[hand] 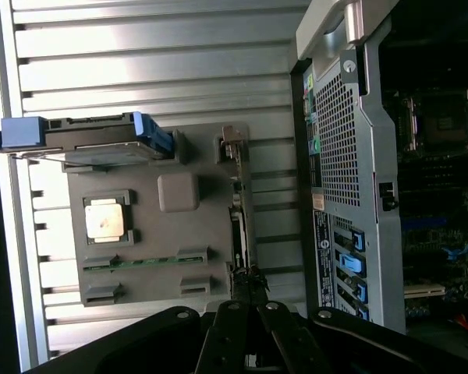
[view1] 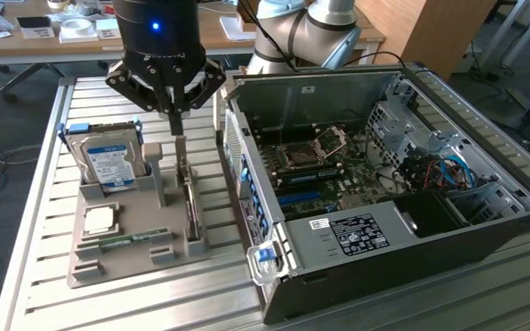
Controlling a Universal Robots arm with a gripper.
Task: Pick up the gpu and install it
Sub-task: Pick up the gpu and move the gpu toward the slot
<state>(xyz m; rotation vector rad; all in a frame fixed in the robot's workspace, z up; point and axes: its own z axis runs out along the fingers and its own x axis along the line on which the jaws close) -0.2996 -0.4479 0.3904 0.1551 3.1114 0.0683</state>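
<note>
The gpu (view1: 190,200) is a thin tan-brown card standing on edge in a slot of the grey holder tray (view1: 136,265), beside the open computer case (view1: 486,227). My gripper (view1: 174,131) hangs straight over the card's far end. Its two fingers are pressed together on the card's top edge, and the card still sits in its slot. In the wrist view the gpu (hand: 239,210) runs as a narrow strip along the tray's edge up to my gripper (hand: 246,273). The motherboard (view1: 316,165) lies exposed inside the case.
The tray also holds a silver blue-labelled hard drive (view1: 108,162) upright, a square processor chip (view1: 99,218) and a green memory stick (view1: 132,239). The case wall (view1: 246,186) stands close beside the card. The arm's base (view1: 297,34) rises behind the case.
</note>
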